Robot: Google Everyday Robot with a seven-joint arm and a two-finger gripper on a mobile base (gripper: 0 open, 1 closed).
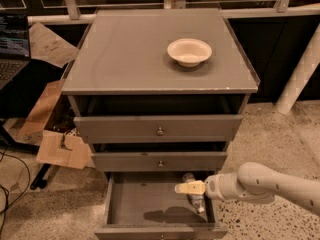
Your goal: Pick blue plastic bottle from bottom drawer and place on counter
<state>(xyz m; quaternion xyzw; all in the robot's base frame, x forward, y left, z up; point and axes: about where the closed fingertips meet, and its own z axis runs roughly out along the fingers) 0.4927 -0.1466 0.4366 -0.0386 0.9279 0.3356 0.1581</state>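
My gripper [190,188] hangs over the open bottom drawer [145,199], just above the bottle [197,202], which lies by the right wall. I cannot tell if it is open or clenched. If I come down off-centre, the round bottle may roll away, or I may strike the wall. Beyond, a bowl [189,51] sits on the counter [125,54].

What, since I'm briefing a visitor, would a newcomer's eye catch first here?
The open grey wooden bottom drawer, where the cream robot arm reaches in from the right, its end effector over a small clear bluish plastic bottle lying at the drawer's right side. Then the round white bowl on the grey glossy counter, right of centre.
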